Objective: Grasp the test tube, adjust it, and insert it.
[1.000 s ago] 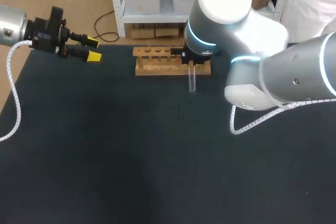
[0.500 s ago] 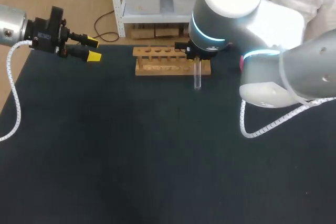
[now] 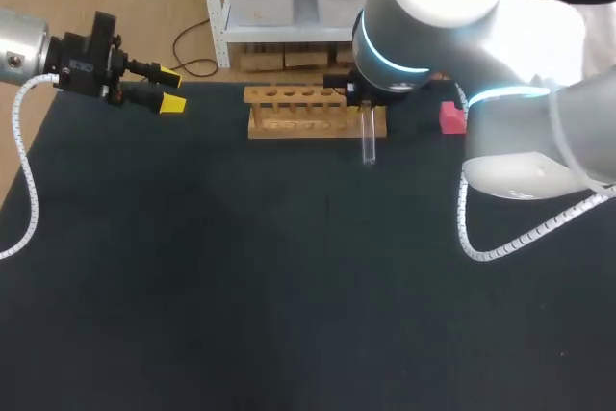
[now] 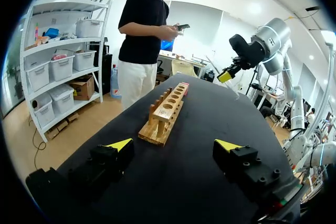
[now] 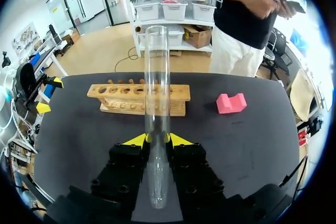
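The near and middle stretch of the dark counter (image 3: 241,286) is open surface, giving broad room to pass. Along the far edge the wooden test tube rack (image 3: 298,115) and a pink block (image 3: 452,118) stand in the way, and the right arm (image 3: 433,26) hangs over the rack's right end, its end effector (image 5: 157,140) clamping the glass test tube (image 3: 369,141). The left end effector (image 3: 170,89), fingers apart, sits at the far-left corner, with an open gap between it and the rack.
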